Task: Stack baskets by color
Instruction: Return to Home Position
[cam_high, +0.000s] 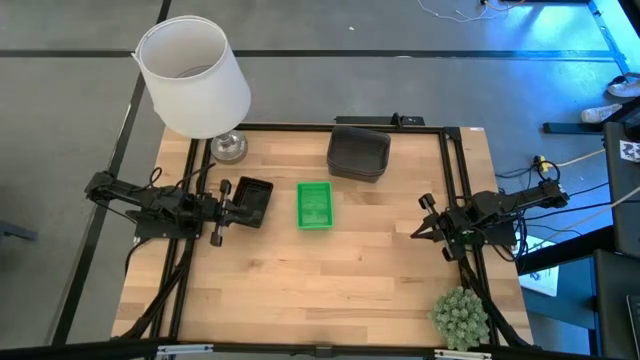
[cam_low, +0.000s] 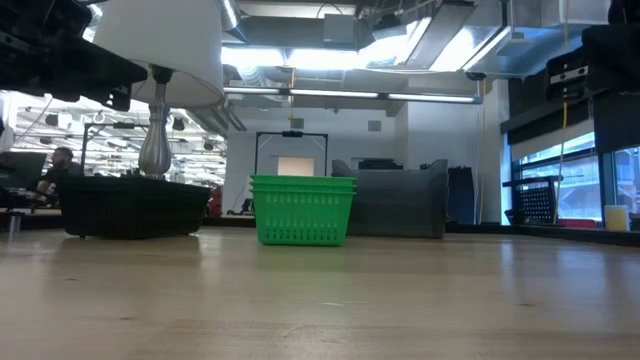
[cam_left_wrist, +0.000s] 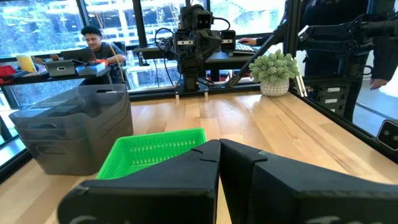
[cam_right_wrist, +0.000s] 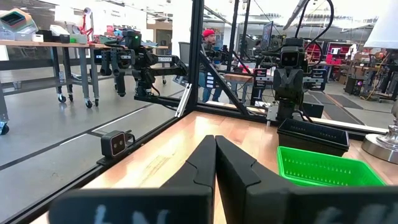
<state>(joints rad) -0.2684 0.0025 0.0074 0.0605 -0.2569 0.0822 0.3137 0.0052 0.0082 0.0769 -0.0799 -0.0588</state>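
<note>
Three stacks of baskets rest bottom-down on the wooden table. The bright green stack (cam_high: 315, 204) stands mid-table, also in the low view (cam_low: 301, 209). The black stack (cam_high: 251, 199) stands left of it, just in front of my left gripper (cam_high: 228, 211). The larger grey stack (cam_high: 358, 153) sits toward the far edge. My left gripper (cam_left_wrist: 219, 163) is shut and level at the table's left side, touching nothing. My right gripper (cam_high: 426, 216) waits shut at the right side, fingertips together (cam_right_wrist: 215, 155).
A white lampshade (cam_high: 193, 76) on a metal-based lamp (cam_high: 228, 147) stands at the far left corner. A round green plant ball (cam_high: 460, 317) sits at the near right corner. Black frame rails (cam_high: 462, 170) run along the table's sides. People sit at desks beyond the table.
</note>
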